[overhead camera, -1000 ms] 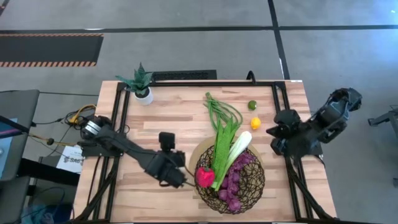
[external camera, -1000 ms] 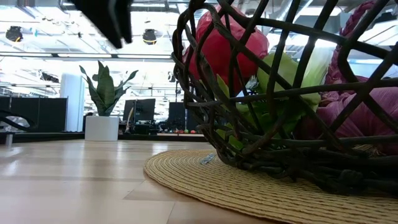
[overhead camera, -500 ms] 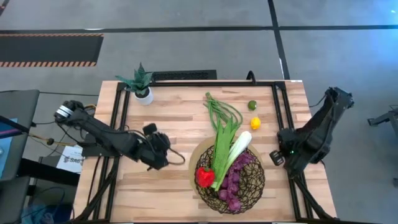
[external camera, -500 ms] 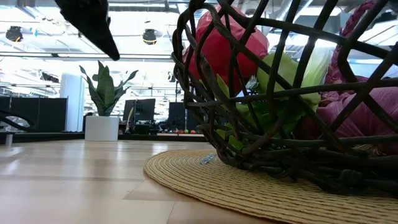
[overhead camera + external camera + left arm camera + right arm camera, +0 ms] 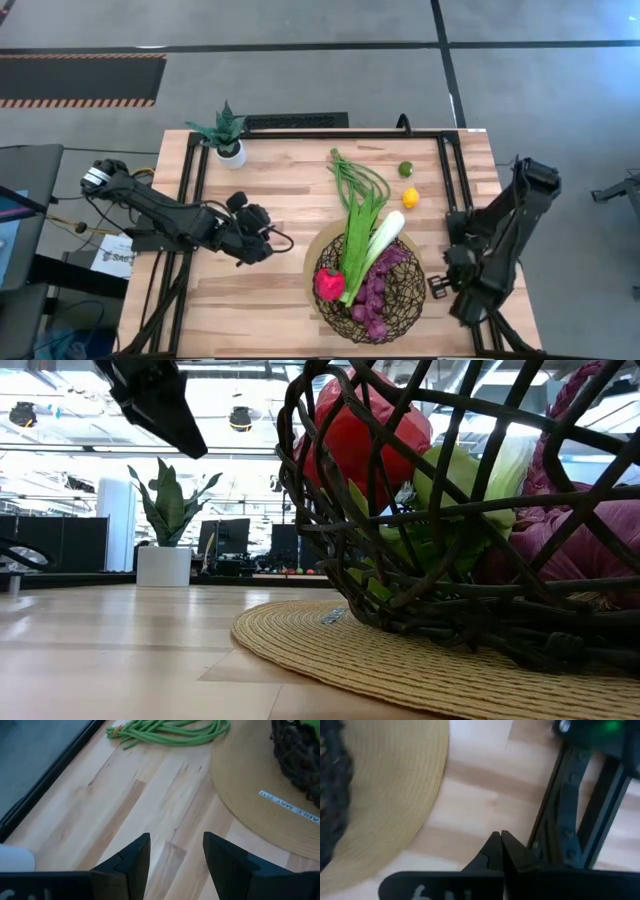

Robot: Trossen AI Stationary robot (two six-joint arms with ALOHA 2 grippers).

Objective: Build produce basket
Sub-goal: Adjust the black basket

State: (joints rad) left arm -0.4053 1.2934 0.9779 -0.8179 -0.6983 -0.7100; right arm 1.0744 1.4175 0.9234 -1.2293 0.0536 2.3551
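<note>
- The basket (image 5: 372, 290) sits on a round woven mat (image 5: 315, 252) at the table's near middle, holding the red pepper (image 5: 329, 284), red onions and leek (image 5: 380, 240)
- The left gripper (image 5: 262, 232), jaws spread and empty, hovers left of the basket, well apart from it
- The right gripper (image 5: 501, 851), jaws pressed together, holds nothing at the table's right frame beside the mat
- Lemon (image 5: 411, 198) and lime (image 5: 406, 169) lie behind the basket

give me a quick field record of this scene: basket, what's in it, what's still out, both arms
basket: on a round straw mat, near table edge
inside: red pepper, red onions
leaning in: leek, leafy stalk, tops over the rim
outside: beans, lime, lemon, on the table
left gripper: jaws open, empty, over bare wood left of the mat
right gripper: jaws shut, empty, at the table's right edge
other: potted plant, far left corner
</note>
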